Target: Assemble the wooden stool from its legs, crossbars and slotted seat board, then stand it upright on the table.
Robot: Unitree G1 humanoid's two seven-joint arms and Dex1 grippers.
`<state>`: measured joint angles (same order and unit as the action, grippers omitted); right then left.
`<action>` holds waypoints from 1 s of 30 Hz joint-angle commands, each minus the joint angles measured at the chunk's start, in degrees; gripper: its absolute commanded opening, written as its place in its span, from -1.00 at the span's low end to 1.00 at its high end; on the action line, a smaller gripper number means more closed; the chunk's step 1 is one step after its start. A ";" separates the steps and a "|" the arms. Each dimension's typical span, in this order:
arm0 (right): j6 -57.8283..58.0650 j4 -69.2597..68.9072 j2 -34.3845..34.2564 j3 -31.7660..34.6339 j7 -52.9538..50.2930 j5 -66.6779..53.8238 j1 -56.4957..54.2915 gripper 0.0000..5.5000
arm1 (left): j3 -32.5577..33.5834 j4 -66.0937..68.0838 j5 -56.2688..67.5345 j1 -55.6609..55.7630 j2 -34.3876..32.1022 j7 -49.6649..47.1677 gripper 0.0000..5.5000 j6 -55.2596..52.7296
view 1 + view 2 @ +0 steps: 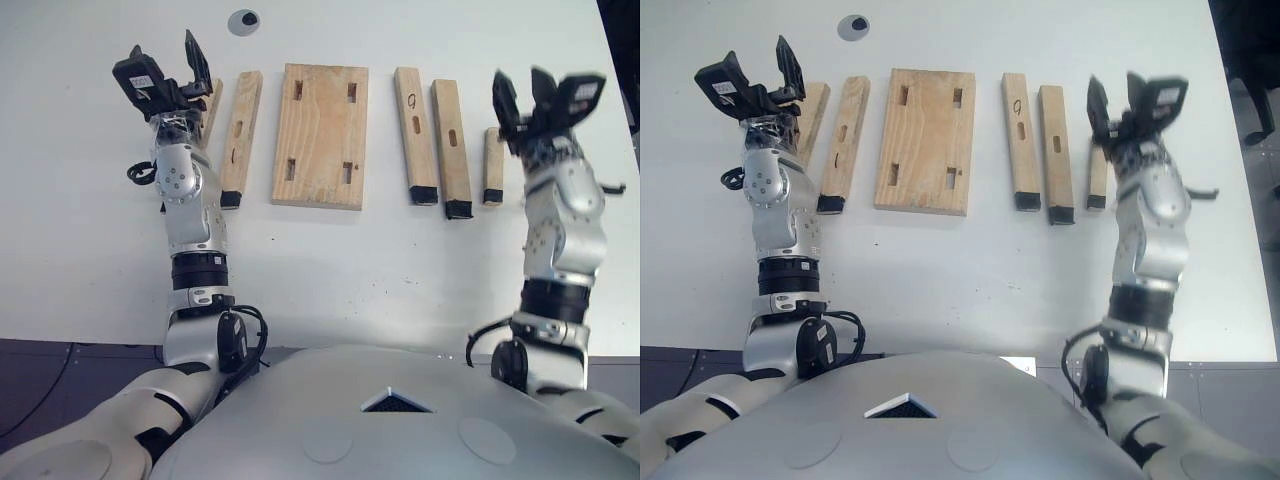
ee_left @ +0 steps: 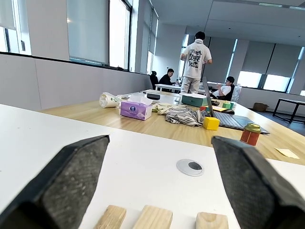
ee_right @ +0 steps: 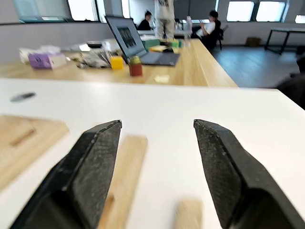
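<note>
Hovering with fingers spread and empty, the left gripper (image 1: 165,58) is hanging over a half-hidden pale wooden bar (image 1: 812,115) near the white bench's (image 1: 320,270) far-left corner. The right gripper (image 1: 540,95), also spread, is hanging over a short pale wooden crossbar (image 1: 493,165). Between them are lying one slotted rectangular wooden seat board (image 1: 320,135) and three black-tipped wooden legs (image 1: 240,135) (image 1: 413,135) (image 1: 450,150), their long axes running from far edge to near edge.

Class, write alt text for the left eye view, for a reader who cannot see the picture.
Stool parts lie flat in a row on a white table: the slotted seat board in the middle, two wooden pieces to its left, three to its right. The robot's left hand and right hand hang open over the row's outer ends.
</note>
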<state>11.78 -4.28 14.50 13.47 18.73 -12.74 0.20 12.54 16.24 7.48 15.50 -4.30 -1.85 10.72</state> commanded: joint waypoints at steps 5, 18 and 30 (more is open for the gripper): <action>3.28 -4.69 2.13 -1.40 2.30 0.35 10.94 0.01 | -0.74 -3.28 -0.52 -2.75 0.68 -0.67 0.43 -1.02; 21.96 -8.58 4.97 -1.22 -0.52 -1.23 12.45 0.01 | -0.66 -5.13 -0.34 -4.61 0.99 -1.59 0.43 -1.62; 25.95 -12.17 5.59 -1.00 -0.42 -2.56 9.28 0.01 | -0.34 -5.51 -0.34 -5.46 1.58 -2.53 0.43 -1.12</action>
<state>36.36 -15.69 18.92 12.94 18.31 -15.31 9.69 12.05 11.17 7.37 10.75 -2.81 -3.97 10.05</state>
